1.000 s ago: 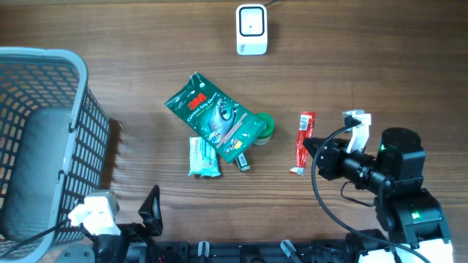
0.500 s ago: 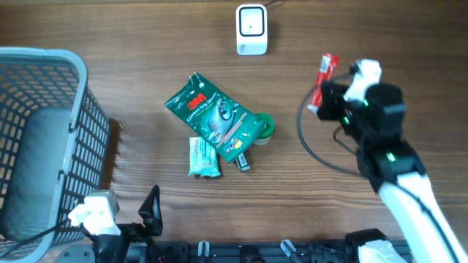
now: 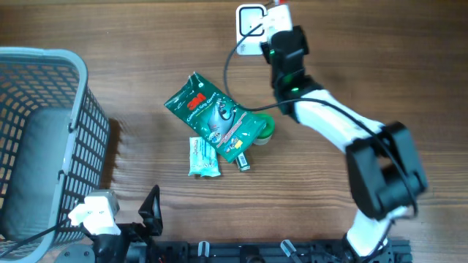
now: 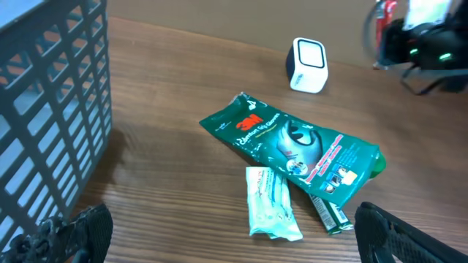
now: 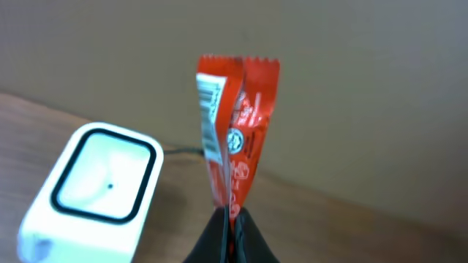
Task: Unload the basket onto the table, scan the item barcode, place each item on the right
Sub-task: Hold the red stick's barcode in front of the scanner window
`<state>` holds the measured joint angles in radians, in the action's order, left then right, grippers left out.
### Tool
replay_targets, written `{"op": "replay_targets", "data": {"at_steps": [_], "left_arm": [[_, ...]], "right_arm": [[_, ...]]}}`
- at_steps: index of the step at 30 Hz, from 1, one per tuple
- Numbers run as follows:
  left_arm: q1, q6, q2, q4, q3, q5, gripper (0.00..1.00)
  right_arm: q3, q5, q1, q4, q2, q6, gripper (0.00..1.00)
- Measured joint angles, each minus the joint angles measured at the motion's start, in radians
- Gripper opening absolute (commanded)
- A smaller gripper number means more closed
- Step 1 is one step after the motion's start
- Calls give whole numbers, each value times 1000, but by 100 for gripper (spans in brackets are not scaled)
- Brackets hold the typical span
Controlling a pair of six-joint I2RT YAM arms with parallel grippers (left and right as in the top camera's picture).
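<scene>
Though unseen overhead, packet [image 5: 245,139] barcode [image 5: 210,102] wrist-visible.

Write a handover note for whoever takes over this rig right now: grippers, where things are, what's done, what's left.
Left gripper: open, empty, raised near the basket.
Right gripper: shut on the red packet, held upright just beside the scanner.
Done: packet picked up and brought to the scanner.
Left: face its barcode to the scanner window; whether it has scanned cannot be told. Green pack and white packet lie mid-table.
</scene>
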<state>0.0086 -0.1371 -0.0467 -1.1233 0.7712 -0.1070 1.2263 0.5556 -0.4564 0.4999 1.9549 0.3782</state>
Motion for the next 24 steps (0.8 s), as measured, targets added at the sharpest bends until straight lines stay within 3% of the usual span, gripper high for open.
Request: {"op": "replay_targets", "data": {"at_steps": [4, 7, 24], "left_arm": [[0, 0, 0, 1, 0, 0, 100], [0, 0, 0, 1, 0, 0, 100], [0, 0, 0, 1, 0, 0, 100]], "right_arm": [[4, 86, -11, 215, 136, 264, 4], [14, 104, -8, 256, 198, 391, 4], [95, 45, -23, 295, 353, 651, 5]]}}
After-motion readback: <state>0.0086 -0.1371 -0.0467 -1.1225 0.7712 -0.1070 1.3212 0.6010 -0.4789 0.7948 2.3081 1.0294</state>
